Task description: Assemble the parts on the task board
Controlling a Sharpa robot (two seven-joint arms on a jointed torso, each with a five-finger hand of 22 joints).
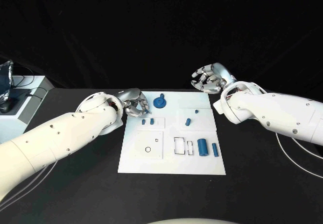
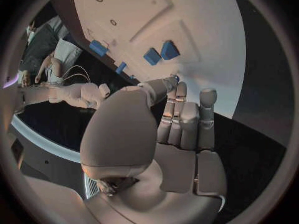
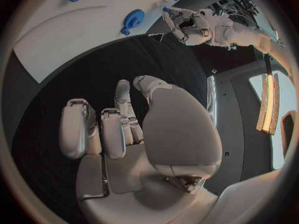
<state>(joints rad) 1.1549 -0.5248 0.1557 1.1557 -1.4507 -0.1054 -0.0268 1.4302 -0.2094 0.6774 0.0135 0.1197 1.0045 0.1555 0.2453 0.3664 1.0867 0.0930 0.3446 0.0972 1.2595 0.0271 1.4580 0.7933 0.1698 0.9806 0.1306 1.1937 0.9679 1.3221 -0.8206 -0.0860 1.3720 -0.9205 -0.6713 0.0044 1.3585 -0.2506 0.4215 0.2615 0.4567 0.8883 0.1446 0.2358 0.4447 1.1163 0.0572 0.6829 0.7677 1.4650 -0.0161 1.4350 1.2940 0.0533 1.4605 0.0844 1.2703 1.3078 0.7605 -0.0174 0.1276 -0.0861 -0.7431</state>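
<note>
The white task board (image 1: 172, 161) lies in the middle of the black table. A blue gear-shaped part (image 1: 160, 101) sits near its far edge. Small blue pieces (image 1: 147, 121) (image 1: 188, 122) stand mid-board, and two blue cylinders (image 1: 202, 147) (image 1: 214, 149) lie at its right. My left hand (image 1: 135, 103) hovers at the board's far left corner with fingers curled. Its thumb and a finger pinch a tiny blue part (image 2: 177, 77), which also shows in the right wrist view (image 3: 165, 8). My right hand (image 1: 212, 78) hangs above the table beyond the far right corner, holding nothing (image 3: 124, 129).
A white box with dark equipment (image 1: 27, 100) stands at the table's left edge. Thin cables (image 1: 299, 149) trail under my right arm. The board has a rectangular slot (image 1: 179, 145) and an oval hole (image 1: 148, 150) near its front.
</note>
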